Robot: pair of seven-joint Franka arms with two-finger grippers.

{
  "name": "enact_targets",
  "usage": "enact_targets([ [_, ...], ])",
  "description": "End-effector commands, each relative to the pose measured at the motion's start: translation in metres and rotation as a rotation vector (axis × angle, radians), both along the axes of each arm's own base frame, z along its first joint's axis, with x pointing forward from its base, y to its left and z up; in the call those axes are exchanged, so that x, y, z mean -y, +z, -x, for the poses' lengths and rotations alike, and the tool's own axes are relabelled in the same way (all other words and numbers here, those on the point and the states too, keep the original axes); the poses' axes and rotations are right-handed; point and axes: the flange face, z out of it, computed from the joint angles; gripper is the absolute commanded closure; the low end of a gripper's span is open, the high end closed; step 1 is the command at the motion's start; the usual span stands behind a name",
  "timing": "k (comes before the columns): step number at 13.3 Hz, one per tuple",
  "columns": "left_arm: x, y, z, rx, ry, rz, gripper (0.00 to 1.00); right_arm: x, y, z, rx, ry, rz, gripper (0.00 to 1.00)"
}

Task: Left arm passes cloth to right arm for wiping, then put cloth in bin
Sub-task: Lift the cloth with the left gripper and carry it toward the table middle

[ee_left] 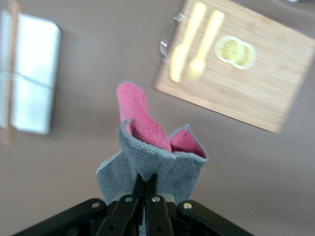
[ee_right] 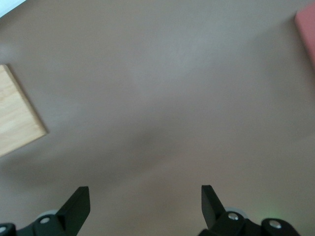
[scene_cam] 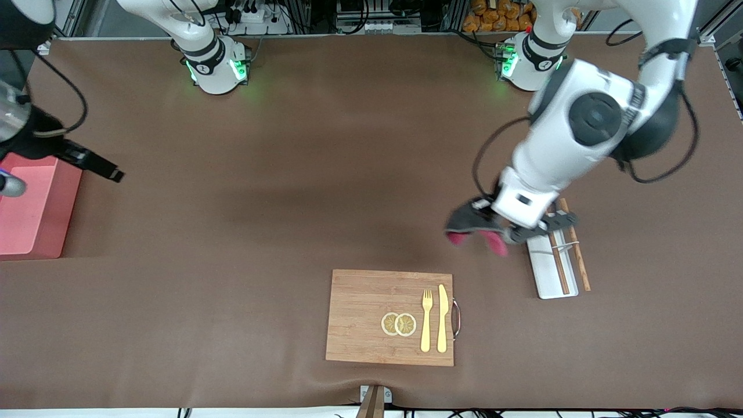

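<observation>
Your left hand has its fingers pressed together on the grey edge of the cloth, held in the air over bare desk just beside the white tray. The cloth looks light and limp, folding over to show its pink face, so expect it to droop and swing. Offer the free hanging fold for the handover, away from your pinch. Your right hand waits with fingers spread over the desk near the pink bin.

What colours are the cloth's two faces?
The cloth is grey outside, pink-red inside; left wrist view.
</observation>
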Motion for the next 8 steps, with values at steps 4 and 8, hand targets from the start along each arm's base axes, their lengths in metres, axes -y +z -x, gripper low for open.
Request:
enact_targets([
  [4,0.129,0.046,0.039,-0.004,0.270,0.240,1.00,-0.082,-0.036,-0.010,-0.193,-0.367,-0.167,0.00],
  [8,0.191,0.054,0.060,-0.050,0.551,0.505,1.00,-0.112,-0.062,-0.025,-0.320,-0.544,-0.294,0.00],
])
